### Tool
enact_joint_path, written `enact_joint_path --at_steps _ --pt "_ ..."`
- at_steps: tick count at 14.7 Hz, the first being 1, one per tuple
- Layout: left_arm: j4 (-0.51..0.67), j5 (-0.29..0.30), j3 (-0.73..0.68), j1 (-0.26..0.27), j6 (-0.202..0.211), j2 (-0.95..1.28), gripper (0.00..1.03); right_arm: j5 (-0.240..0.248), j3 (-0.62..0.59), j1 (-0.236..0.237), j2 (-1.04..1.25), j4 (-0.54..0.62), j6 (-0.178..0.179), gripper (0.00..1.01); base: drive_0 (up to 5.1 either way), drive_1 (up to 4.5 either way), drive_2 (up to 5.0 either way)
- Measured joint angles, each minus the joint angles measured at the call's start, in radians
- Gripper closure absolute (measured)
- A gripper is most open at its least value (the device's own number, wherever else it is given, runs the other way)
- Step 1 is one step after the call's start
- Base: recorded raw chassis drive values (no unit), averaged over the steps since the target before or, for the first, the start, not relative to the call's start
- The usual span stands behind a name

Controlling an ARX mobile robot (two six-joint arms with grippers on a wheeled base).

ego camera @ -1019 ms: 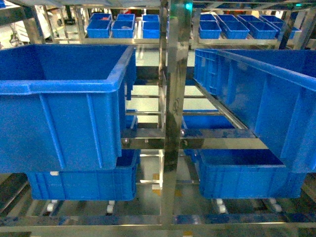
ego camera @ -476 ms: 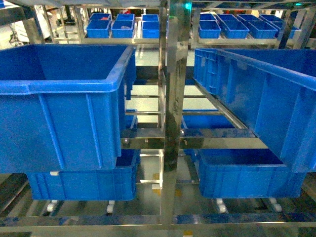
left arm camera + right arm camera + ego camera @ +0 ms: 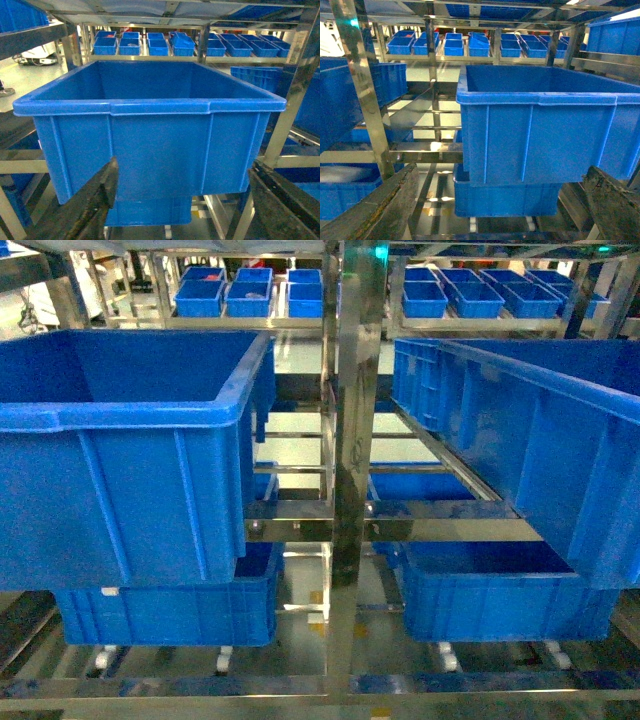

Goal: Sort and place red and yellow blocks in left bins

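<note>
Head view: big blue crate (image 3: 120,440) at 9 o'clock, second big crate (image 3: 540,440) at 3, steel rack post (image 3: 355,440) between them; lower crates (image 3: 165,612) beneath, small blue trays (image 3: 225,295) at 12 on a far shelf. No blocks visible, no readable writing.

Left wrist view: left gripper (image 3: 182,200) spread wide, nothing between its fingers (image 3: 95,200), facing the crate (image 3: 150,145); its inside looks bare.

Right wrist view: right gripper (image 3: 500,205) spread, holding nothing, before another crate (image 3: 540,135).

Head view is showing four large blue crates (image 3: 130,455): two upper, two lower. Small blue trays (image 3: 250,292) on the far shelf: too many to count reliably.
</note>
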Motion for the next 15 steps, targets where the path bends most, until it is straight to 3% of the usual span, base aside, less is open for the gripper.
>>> enact_joint_path --at_steps 2,15 --pt "0.000 0.000 0.000 0.000 0.001 0.000 0.04 0.000 0.000 0.000 0.000 0.000 0.000 0.03 0.0 0.00 0.0" --pt "0.000 0.000 0.000 0.000 0.003 0.000 0.05 0.000 0.000 0.000 0.000 0.000 0.000 0.03 0.0 0.00 0.0"
